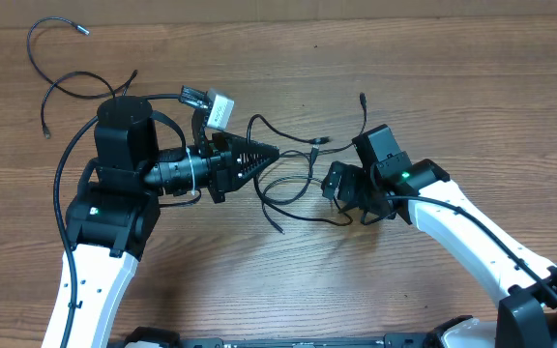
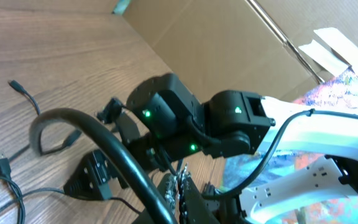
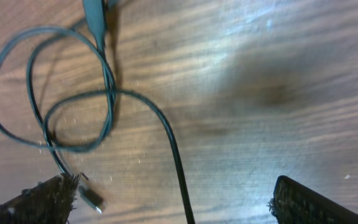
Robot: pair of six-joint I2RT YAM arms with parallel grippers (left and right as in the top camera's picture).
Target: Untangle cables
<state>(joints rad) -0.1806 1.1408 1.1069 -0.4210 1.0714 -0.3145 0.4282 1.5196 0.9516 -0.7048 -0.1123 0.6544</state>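
Note:
Several thin black cables (image 1: 293,184) lie looped and crossed on the wooden table between my two grippers. My left gripper (image 1: 271,153) points right with its tip at the left edge of the tangle. In the left wrist view its fingers (image 2: 180,190) are pressed together, and a cord is pinched there. My right gripper (image 1: 346,198) sits over the right side of the tangle. Its jaws (image 3: 173,205) stand wide open just above the table, with one cable (image 3: 176,155) running between the fingers and a silvery plug tip (image 3: 92,199) beside the left finger.
Another black cable (image 1: 66,82) curls alone at the table's far left. A black cable (image 2: 104,143) held in my left gripper crosses the left wrist view. A cardboard wall (image 2: 229,43) stands behind the right arm (image 2: 166,118).

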